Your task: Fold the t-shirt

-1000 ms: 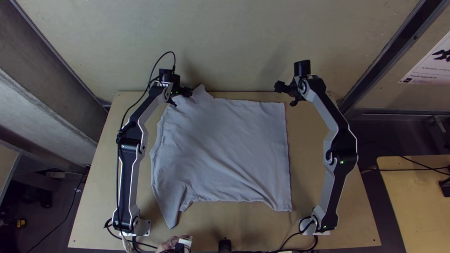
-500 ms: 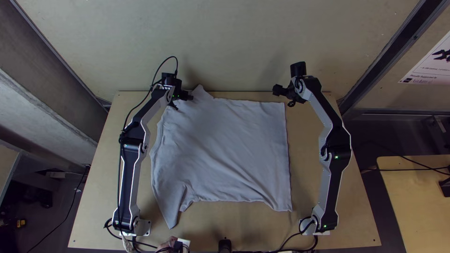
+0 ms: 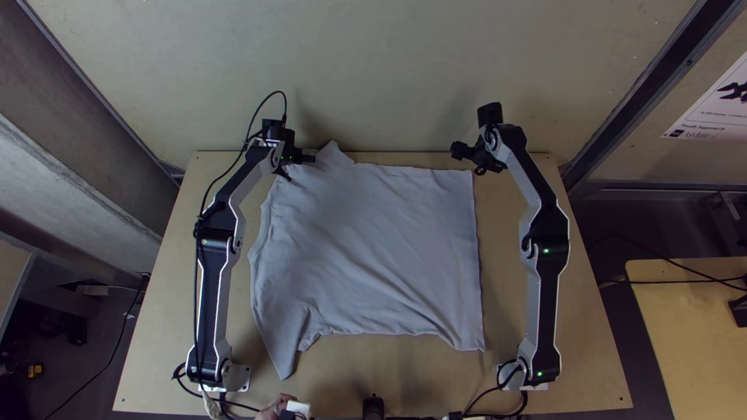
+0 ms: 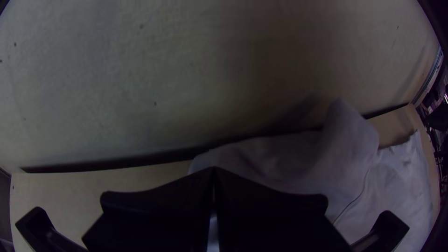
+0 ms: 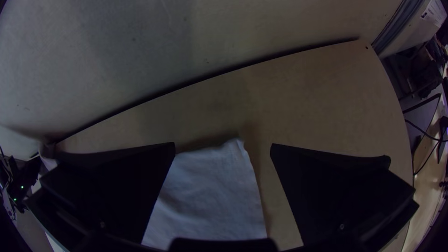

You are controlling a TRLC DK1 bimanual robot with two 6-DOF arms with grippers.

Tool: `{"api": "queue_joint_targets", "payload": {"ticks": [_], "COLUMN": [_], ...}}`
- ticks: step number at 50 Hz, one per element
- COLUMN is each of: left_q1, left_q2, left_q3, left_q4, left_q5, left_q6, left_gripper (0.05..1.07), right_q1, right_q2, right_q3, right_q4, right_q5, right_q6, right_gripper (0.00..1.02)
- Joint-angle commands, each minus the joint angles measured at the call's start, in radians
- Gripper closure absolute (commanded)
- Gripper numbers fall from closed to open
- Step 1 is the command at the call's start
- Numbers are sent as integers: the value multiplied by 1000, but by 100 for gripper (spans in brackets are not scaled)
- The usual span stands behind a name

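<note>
A pale grey t-shirt (image 3: pixel 373 249) lies spread on the table with small creases, one sleeve pointing to the near edge. In the top view my left gripper (image 3: pixel 311 159) is over its far left part, beside the raised, bunched cloth. The left wrist view has that gripper (image 4: pixel 214 170) shut in front of the cloth (image 4: pixel 298 163), nothing visibly held. My right gripper (image 3: pixel 459 150) stands near the shirt's far right corner. In the right wrist view this gripper (image 5: pixel 223 146) is open, with the shirt corner (image 5: pixel 214 191) seen between its spread fingers.
Bare wooden table (image 3: pixel 506 233) runs between the shirt and the right arm. A pale wall (image 3: pixel 389 78) rises behind the far edge. A person's hand (image 3: pixel 271 410) is at the near edge, close to the left arm's base, beside a white object (image 3: pixel 298 407).
The right gripper has shifted slightly left as its arm's elbow swung inward. The left gripper went a little toward the near side and right, then back left. The shirt has stayed put.
</note>
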Motion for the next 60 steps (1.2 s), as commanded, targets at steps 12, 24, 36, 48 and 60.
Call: {"api": "queue_joint_targets", "payload": {"ticks": [12,24,36,48,60], "left_q1": [5,15,16,27,33], "left_q2": [-82,-85,-69,-72,-68], "left_q3": [16,16,13,13,14], "left_q4": [-35,-37,-52,-60,-112], "left_q5": [28,28,28,28,28], "left_q6": [-19,-27,-29,-29,-18], "left_gripper": [105,105,105,85,10], "right_q1": [1,0,-2,1,3], "right_q2": [94,117,148,165,165], "right_q3": [36,36,40,45,46], "right_q4": [-16,-26,-29,-15,-10], "right_q5": [-3,-3,-3,-5,-5], "right_q6": [42,40,40,29,26], "right_gripper": [12,12,17,91,100]}}
